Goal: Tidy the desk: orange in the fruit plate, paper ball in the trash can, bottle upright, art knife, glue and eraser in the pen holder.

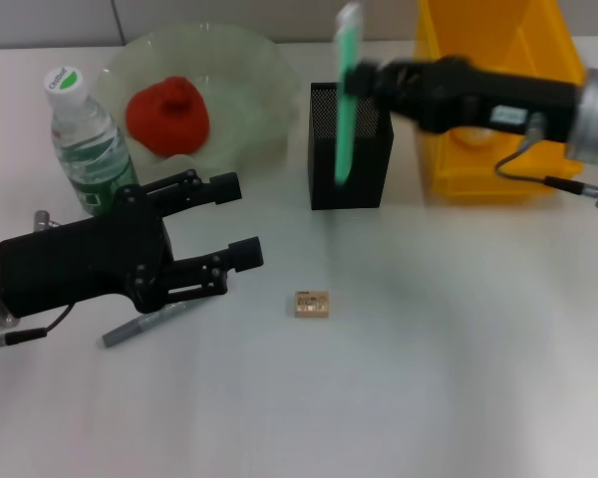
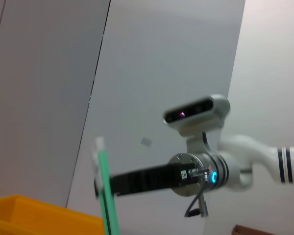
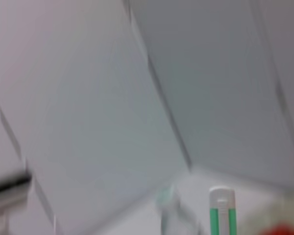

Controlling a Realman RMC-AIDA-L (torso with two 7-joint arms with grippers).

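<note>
My right gripper is shut on a long green stick with a white end, either glue or art knife, I cannot tell which. The stick hangs nearly upright with its lower end still clear of the black mesh pen holder; it also shows in the left wrist view. The red-orange orange lies in the pale glass fruit plate. The bottle stands upright at the far left. My left gripper is open just above a grey pen-like tool. The small tan eraser lies mid-table. The paper ball shows in the yellow trash can.
The yellow trash can stands right of the pen holder, with my right arm crossing over it. In the left wrist view the right arm reaches across in front of a grey wall.
</note>
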